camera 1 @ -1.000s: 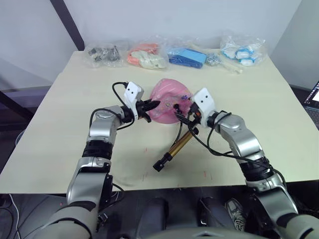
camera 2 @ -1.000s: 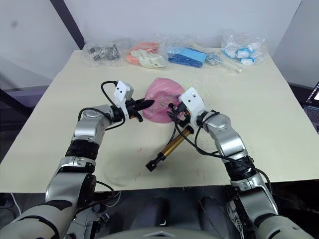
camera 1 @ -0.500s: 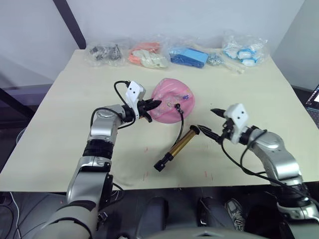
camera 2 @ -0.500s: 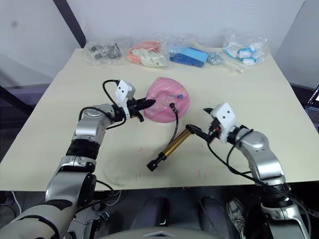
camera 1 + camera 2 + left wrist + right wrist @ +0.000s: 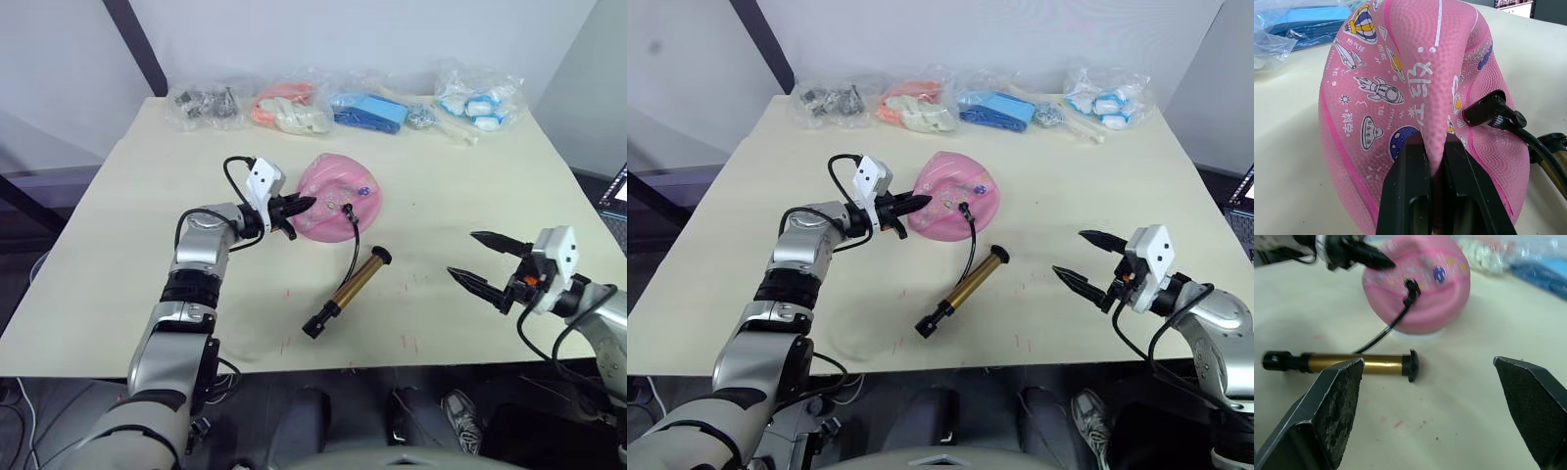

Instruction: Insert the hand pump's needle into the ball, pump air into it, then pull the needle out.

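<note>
L gripper point(image 5: 302, 205) sits at the left flank of the ball point(image 5: 338, 196), fingers point(image 5: 1405, 196) pinched together on a raised fold of the soft pink rubber, so it's clamped on the ball & steadying it. Ball looks dented, not round.

Just right of that gripper's tips, on the ball's top face, the needle point(image 5: 1492, 110) fitting is seated at the valve: black elbow piece pressed against the rubber, pin itself hidden, presumably inside. From it the thin black hose point(image 5: 354, 246) curves down toward the robot to the hand pump point(image 5: 348, 291), which lies flat on the table point(image 5: 118, 245) nearer the robot than the ball, between the two grippers, untouched by either. Its black disc cap points toward the ball; the slim black end points to the table's near edge.

R gripper point(image 5: 483, 259) hangs well to the right of the pump, nothing in it, fingers spread wide apart, tips aimed back toward pump & ball.

Step, as I judge it: insertion looks done, pumping not begun. Next move calls for L gripper to open & let go of the ball, w/ R staying open, away from the pump.

Count: 1 ball, 1 pump, 1 hose w/ needle fitting, 2 grippers. Far beyond the ball, about 5 clear plastic bags point(image 5: 205, 104) of small items line the table's back edge.
</note>
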